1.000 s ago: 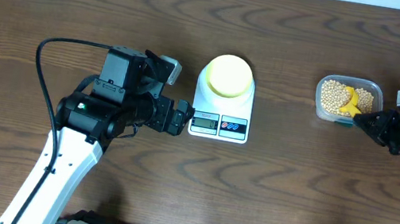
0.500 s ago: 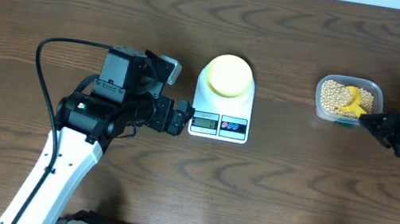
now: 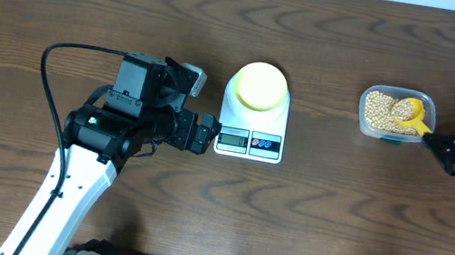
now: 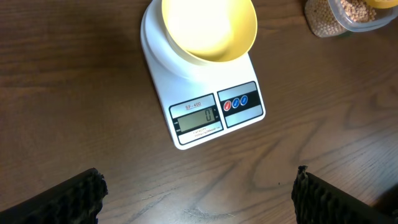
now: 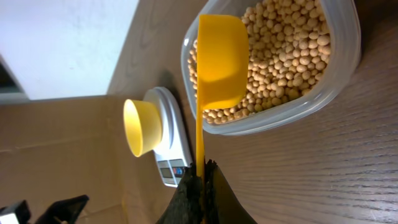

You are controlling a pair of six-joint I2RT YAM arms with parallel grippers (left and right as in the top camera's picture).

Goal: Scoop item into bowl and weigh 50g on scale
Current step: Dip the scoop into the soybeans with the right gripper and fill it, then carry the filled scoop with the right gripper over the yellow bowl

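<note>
Overhead: R claw (image 3: pixel 436 142), clamped on yellow scoop (image 3: pixel 409 110) handle, pulled back right over soybeans (image 3: pixel 380 109) in tub (image 3: pixel 363 120); bowl (image 3: pixel 261 86) on scale (image 3: pixel 248 142) unfilled, L claw (image 3: pixel 208 135) agape, empty.

A: Overhead, quick?
B: Even, soft light from above. The table (image 3: pixel 332 217) shows a pale sheen toward 12 o'clock, and the white strip along the top edge is nearly blown out. Shadows faint. Sharp all over.
A: Left wrist?
B: Scale (image 4: pixel 186 93) crisp, display readable. Bowl (image 4: pixel 249 31) washed out inside at 12 o'clock. Left gripper (image 4: pixel 199 177) tips dark and soft at 7 and 5 o'clock.
A: Right wrist?
B: Beans (image 5: pixel 292 56) sharp. Scoop (image 5: pixel 221 59) shaded on the outside of its cup. Overexposed white patch at 10 o'clock. Right gripper (image 5: pixel 200 180) near black and blurred at 6 o'clock. Mild glare on the tub (image 5: pixel 292 115) wall.
</note>
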